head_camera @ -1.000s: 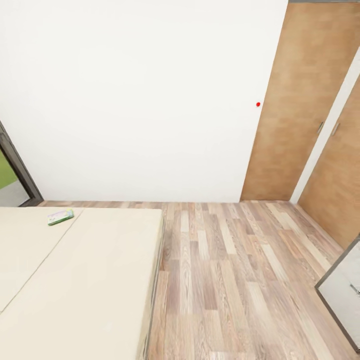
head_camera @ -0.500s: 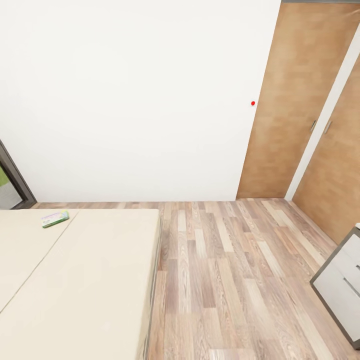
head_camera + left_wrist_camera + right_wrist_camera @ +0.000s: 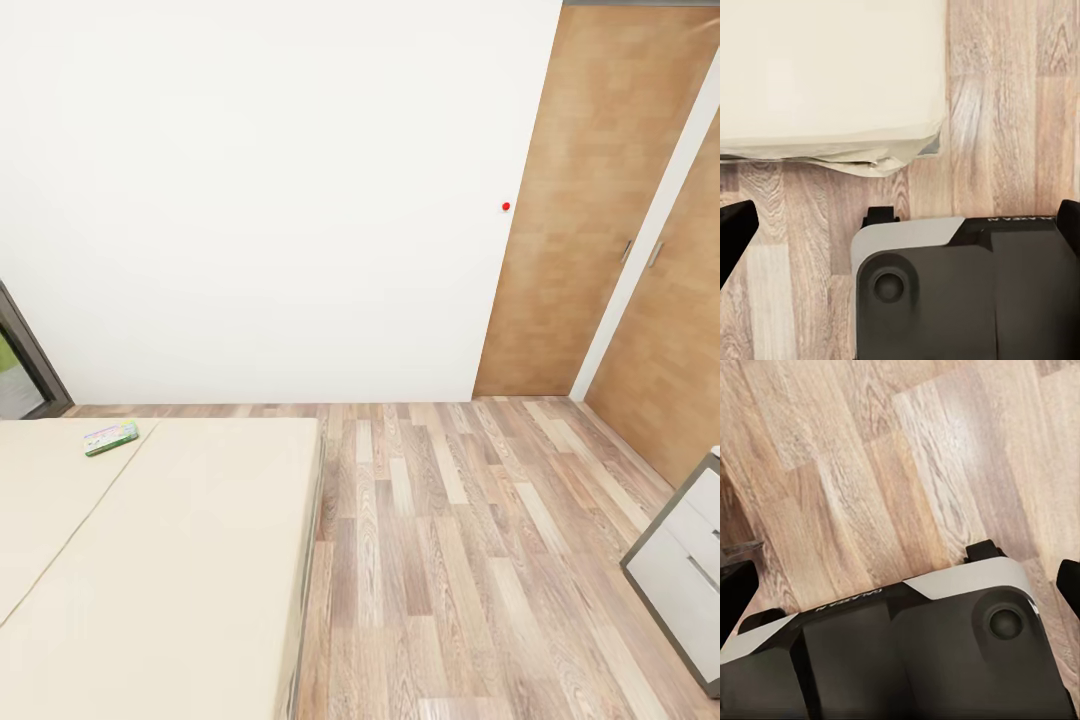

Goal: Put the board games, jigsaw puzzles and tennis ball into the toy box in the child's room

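The robot is on its way to fetch a board game [image 3: 110, 437], which lies on the bed [image 3: 200, 560] near its far edge, well beyond either gripper. Both grippers hang over the floor [image 3: 450, 560], fingers wide apart and empty. Next, I judge, it must roll closer before reaching.

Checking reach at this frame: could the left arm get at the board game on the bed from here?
Probably not yet. The board game lies at the bed's far end, while the left wrist view shows only the mattress's near corner and floor.
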Available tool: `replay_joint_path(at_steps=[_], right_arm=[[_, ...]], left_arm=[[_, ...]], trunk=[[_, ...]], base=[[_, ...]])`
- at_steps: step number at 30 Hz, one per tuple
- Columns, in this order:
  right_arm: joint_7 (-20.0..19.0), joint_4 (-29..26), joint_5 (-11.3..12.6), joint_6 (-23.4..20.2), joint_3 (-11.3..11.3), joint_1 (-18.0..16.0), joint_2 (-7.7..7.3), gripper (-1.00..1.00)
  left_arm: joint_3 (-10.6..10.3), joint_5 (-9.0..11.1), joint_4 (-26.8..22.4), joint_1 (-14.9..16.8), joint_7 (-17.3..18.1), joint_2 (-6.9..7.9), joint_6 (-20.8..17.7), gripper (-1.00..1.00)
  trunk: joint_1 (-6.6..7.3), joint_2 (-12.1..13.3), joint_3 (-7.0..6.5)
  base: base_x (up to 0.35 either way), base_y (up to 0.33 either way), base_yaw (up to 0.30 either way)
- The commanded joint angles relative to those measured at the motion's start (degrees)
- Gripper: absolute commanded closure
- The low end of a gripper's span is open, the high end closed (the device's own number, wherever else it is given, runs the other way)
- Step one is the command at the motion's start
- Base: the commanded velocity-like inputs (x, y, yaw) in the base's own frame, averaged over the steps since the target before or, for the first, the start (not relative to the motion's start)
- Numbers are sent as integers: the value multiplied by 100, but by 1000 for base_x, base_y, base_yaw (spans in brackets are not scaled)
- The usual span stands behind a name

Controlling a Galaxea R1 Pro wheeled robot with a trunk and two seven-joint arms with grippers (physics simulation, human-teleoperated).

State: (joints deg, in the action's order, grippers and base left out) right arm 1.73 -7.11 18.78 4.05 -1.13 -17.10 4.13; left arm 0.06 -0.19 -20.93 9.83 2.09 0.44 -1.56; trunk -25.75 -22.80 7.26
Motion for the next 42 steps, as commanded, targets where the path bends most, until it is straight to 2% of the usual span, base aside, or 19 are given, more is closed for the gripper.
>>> replay_joint_path(at_steps=[1, 4, 5, 8, 9, 12, 13, 14, 15, 18, 22, 27, 38, 40, 42], right_arm=[[50, -19, 24, -188, -9, -56, 2, -100], [176, -138, 27, -620, -10, -232, 1, -100], [303, -315, 31, -968, -11, -369, 1, -100], [543, -743, 35, -1546, -17, -548, 6, -100], [734, -1133, 36, -1953, -21, -623, 10, -100], [1053, -1853, 46, -2576, -27, -684, 14, -100], [1273, -2363, 61, -2960, -26, -701, 15, -100], [1375, -2616, 69, -3134, -22, -706, 16, -100], [1557, -3102, 83, -3449, -18, -708, 21, -100], [1780, -3923, 103, -3987, -9, -704, 68, -100], [1885, -4467, 84, -4469, -10, -700, 127, -100], [1921, -4834, 85, -4824, -9, -699, 150, -100], [1928, -5048, 90, -4976, -6, -698, 158, -100], [1928, -5072, 98, -4982, -12, -696, 158, -100], [1924, -5094, 111, -4990, -36, -693, 144, -100]], left_arm=[[13, 6, -257, 13, 88, 64, -301, -100], [49, 18, -805, 24, 179, 175, -931, -100], [119, 36, -1278, 28, 241, 254, -1441, -100], [314, 104, -2112, 32, 346, 333, -2257, -100], [495, 166, -2722, 34, 424, 365, -2805, -100], [817, 254, -3609, 35, 533, 393, -3560, -100], [1026, 296, -4135, 35, 593, 402, -3984, -100], [1117, 313, -4371, 35, 619, 406, -4167, -100], [1257, 337, -4791, 37, 660, 409, -4477, -100], [1403, 362, -5376, 49, 695, 411, -4861, -100], [1477, 364, -5685, 138, 705, 417, -5042, -100], [1506, 355, -5844, 243, 701, 421, -5117, -100], [1532, 346, -5902, 306, 688, 442, -5049, -100], [1535, 342, -5903, 307, 686, 483, -5045, -100], [1539, 345, -5904, 309, 696, 595, -5042, -100]], trunk=[[-3, -12, 12], [-3, -12, 12], [-3, -12, 12], [-3, -12, 12], [-3, -12, 12], [-3, -12, 12], [-3, -12, 12], [-3, -12, 12], [-3, -12, 12], [-3, -12, 12], [-3, -12, 12], [-3, -12, 12], [-3, -12, 12], [-3, -12, 12], [-3, -12, 14]], base=[[0, 0, 0], [0, 0, 0], [0, 0, 0], [0, 0, 0], [0, 0, 0], [0, 0, 0], [0, 0, 0], [0, 0, 0], [0, 0, 0], [0, 0, 0], [0, 0, 0], [0, 0, 0], [0, 0, 0], [0, 0, 0], [0, 0, 0]])
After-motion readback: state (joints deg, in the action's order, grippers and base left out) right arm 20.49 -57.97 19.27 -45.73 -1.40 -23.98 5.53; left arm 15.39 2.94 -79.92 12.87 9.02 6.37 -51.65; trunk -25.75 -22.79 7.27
